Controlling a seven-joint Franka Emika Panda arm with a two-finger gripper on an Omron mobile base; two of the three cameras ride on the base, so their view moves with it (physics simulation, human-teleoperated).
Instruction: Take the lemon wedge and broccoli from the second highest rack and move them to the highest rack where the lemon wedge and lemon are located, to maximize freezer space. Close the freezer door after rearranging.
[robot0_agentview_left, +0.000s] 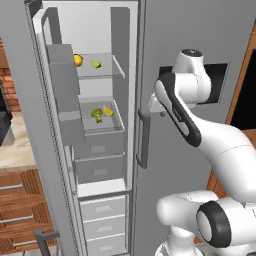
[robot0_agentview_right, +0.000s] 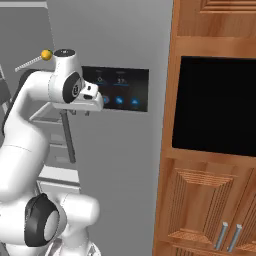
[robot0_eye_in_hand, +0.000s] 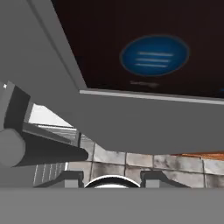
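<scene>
- Broccoli (robot0_agentview_left: 96, 115) and lemon wedge (robot0_agentview_left: 108, 110) lie side by side on the 2nd rack (robot0_agentview_left: 102, 127), inside the open freezer.
- 1 rack up, the top rack (robot0_agentview_left: 100, 75) carries a lemon (robot0_agentview_left: 78, 60) and another wedge (robot0_agentview_left: 96, 64).
- The fingers (robot0_eye_in_hand: 111, 178) are outside, by the right door's handle (robot0_agentview_left: 144, 140), right of the targets, facing the display panel (robot0_eye_in_hand: 154, 54).
- Fingers partly open, holding nothing; next reach must swing left into the freezer.
</scene>
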